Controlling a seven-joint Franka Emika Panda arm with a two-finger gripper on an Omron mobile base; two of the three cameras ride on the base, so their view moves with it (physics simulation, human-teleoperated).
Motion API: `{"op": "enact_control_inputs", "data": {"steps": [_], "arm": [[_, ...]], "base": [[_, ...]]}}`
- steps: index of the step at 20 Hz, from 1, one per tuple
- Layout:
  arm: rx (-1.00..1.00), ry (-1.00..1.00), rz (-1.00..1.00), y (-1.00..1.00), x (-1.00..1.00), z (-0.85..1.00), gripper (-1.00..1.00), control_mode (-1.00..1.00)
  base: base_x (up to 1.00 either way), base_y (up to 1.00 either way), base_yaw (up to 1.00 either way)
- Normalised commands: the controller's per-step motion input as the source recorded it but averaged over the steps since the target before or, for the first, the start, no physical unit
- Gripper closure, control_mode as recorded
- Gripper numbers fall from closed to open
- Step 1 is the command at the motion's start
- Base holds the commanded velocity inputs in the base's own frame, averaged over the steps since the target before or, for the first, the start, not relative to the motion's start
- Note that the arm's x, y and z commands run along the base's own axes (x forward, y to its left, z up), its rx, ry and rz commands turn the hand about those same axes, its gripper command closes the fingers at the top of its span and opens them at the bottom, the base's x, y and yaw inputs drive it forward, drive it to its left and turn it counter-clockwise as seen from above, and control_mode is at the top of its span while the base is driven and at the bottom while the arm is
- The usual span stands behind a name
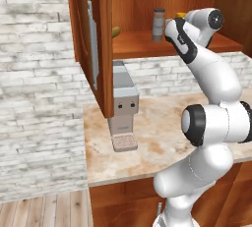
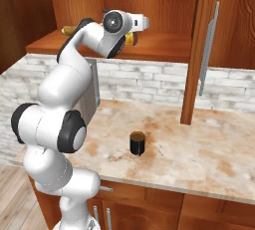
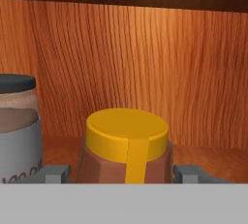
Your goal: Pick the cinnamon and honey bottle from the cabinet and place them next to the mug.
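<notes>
Honey bottle [image 3: 127, 150] sits right in front of your hand camera, yellow cap up, standing between the two fingertips [image 3: 53, 173]. You can see a tip on each side of its brown body, close to it; whether they touch or grip, you cannot tell. Cabinet [image 1: 147, 5]: door swung open, long grey handle [image 2: 208, 50] on it, arm reaching onto the shelf. Counter [image 2: 199, 149] below, marbled. Grey machine [image 1: 123, 105] stands on it against the brick wall. Cinnamon [image 1: 158, 24] stands upright on the shelf, just left of the honey bottle in the hand view, apart from it. Mug [image 2: 137, 143] stands on the counter, well below the shelf.
</notes>
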Motion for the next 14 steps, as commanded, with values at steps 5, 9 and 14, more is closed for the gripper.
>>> {"op": "enact_control_inputs", "data": {"steps": [5, 9, 14], "arm": [[0.0, 0.0, 0.0, 0.0, 0.0, 0.0, 1.0, -1.0], [0.0, -0.01, 0.0, 0.0, -0.2, 0.0, 1.0, -1.0], [0.0, -0.1, 0.0, 0.0, -0.7, 0.12, 1.0, -1.0]], "base": [[0.0, 0.0, 0.0], [0.0, 0.0, 0.0], [0.0, 0.0, 0.0]]}}
